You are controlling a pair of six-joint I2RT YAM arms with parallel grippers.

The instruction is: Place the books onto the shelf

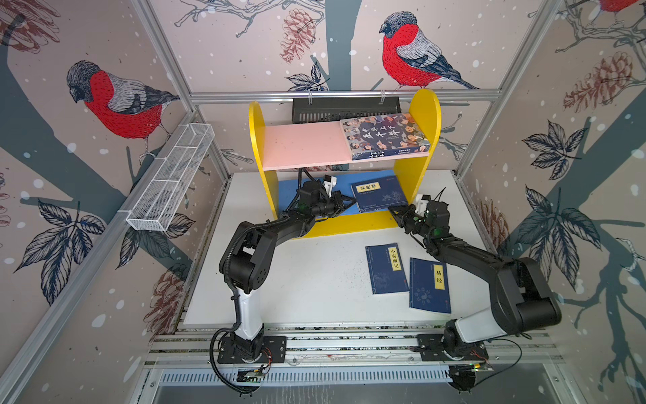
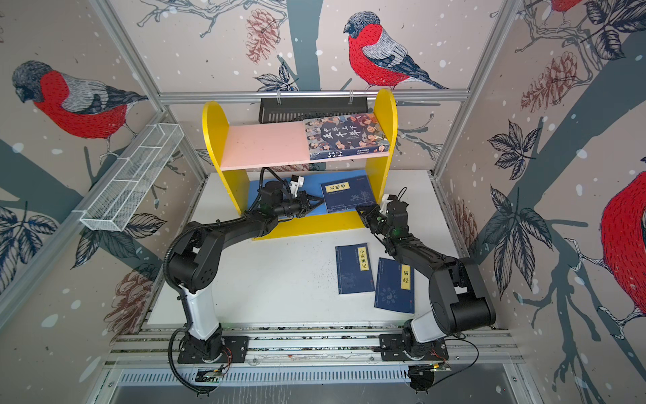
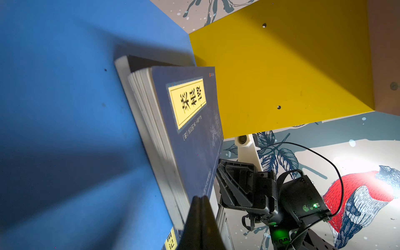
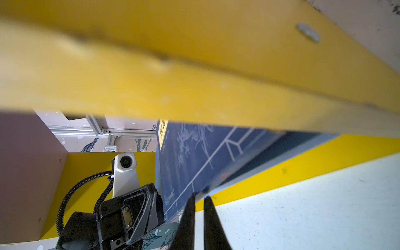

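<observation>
The shelf [image 1: 424, 115] stands at the far side of the table [image 1: 297, 280], seen in both top views. The colourful book [image 1: 384, 136] lies flat on the right end of the pink board [image 1: 304, 147], up against the right side panel.

On the right part of the blue board [image 1: 290, 189] lies a navy book [image 1: 379, 194], cover up, with its yellow label toward the far left corner. The left wrist view shows it [image 3: 194, 134] resting on a second book [image 3: 124, 71], whose page edge sticks out a little from under it.

The left gripper [image 1: 352, 202] reaches in under the pink board, low over the blue board. Its jaws are pressed together with nothing between them, and the tip [image 3: 200, 198] sits at the navy book's left edge, toward the near corner. I cannot tell whether it touches.

The right gripper [image 1: 392, 209] is just outside the shelf, by the foot of the right side panel, and points at the stack's near right corner. In the right wrist view its fingers [image 4: 191, 207] stand almost together, with a thin slit between them, right at the cover's corner [image 4: 194, 155]. I cannot tell whether they pinch it.

Two more navy books lie flat on the table, near and to the right: one [image 1: 386, 269] left of the other [image 1: 430, 285], close together. The right arm passes over the right-hand one's far corner.
</observation>
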